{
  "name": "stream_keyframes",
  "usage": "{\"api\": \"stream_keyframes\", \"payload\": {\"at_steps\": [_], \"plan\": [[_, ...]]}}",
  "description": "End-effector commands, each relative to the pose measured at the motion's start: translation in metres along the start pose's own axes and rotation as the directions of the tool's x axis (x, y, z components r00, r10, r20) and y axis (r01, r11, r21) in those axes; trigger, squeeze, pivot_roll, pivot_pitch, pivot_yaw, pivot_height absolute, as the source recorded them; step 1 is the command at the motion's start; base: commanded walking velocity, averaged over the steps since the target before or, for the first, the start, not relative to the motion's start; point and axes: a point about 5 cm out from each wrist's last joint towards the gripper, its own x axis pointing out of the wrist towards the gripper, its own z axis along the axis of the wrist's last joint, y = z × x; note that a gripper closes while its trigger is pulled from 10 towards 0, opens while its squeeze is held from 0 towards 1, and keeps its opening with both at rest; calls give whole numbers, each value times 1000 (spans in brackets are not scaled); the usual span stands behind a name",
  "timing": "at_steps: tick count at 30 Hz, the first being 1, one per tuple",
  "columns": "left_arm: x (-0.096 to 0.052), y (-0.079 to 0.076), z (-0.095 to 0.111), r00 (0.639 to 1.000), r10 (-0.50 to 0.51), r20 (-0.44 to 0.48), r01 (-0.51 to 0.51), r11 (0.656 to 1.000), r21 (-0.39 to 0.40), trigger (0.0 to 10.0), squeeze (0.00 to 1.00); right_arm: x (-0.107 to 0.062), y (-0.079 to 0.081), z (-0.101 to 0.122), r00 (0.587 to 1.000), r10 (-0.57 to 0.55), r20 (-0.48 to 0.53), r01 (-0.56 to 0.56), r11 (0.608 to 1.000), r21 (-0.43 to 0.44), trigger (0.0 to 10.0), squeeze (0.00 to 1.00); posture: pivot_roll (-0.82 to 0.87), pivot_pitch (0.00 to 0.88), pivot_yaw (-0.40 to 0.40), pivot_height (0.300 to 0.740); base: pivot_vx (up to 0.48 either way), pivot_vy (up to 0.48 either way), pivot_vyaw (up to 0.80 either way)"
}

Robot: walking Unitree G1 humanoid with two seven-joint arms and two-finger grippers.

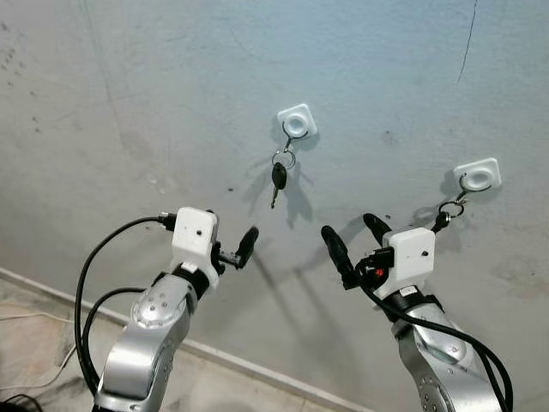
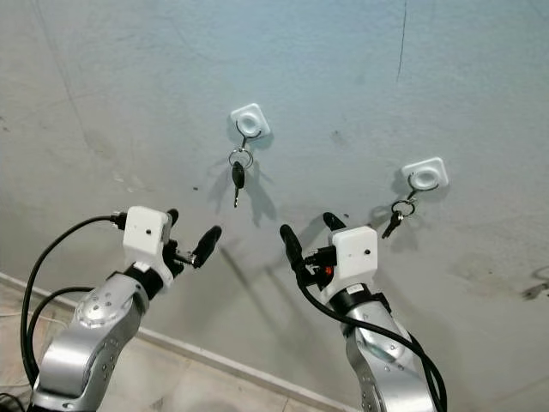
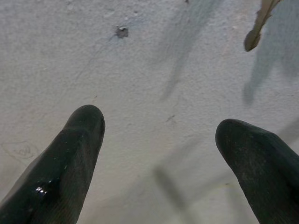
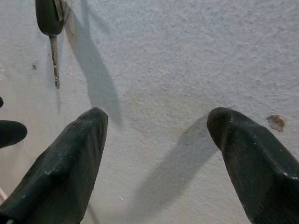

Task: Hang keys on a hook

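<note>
Ok so from my head cam I've got both arms raised toward a rough grey wall (image 1: 129,103). There are two white square hooks stuck on it. The left hook (image 1: 297,121) is higher up and has a key ring with a black-headed key (image 1: 279,177) hanging straight down from it, blade pointing at the floor. The right hook (image 1: 477,175) sits lower and further right, and it carries its own small ring with a dark key (image 1: 443,221) dangling at an angle, right by the top of my right wrist block.

Left hand (image 1: 233,246) is released, nothing in it, fingers spread, sitting below and to the left of the hanging black key, well apart from it. In the left wrist cam I can see both black fingertips (image 3: 77,154) splayed wide with bare wall between them, and the tip of the key's blade (image 3: 258,28) poking in at the edge.

Right hand (image 1: 353,236) is also released and empty, fingers apart, pointing at the wall between the two hooks and lower than both. Right wrist cam shows its fingertips (image 4: 74,158) wide open over plain wall, with the black key (image 4: 50,28) and its long shadow off to one side.

Skirting line and a bit of floor (image 1: 34,343) show down in the lower left corner
</note>
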Motion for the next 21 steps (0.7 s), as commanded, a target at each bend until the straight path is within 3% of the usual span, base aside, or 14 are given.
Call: {"api": "stream_keyframes", "payload": {"at_steps": [1,21], "plan": [[0,-3,5,1000,-13,13,13,1000,6,10000,0,-5,-20,1,995,-99,-8,98,995,-25,10000,0,112,0,-95,740,0,0,-800],[0,-3,5,1000,-13,13,13,1000,6,10000,0,-5,-20,1,995,-99,-8,98,995,-25,10000,0,112,0,-95,740,0,0,-800]]}}
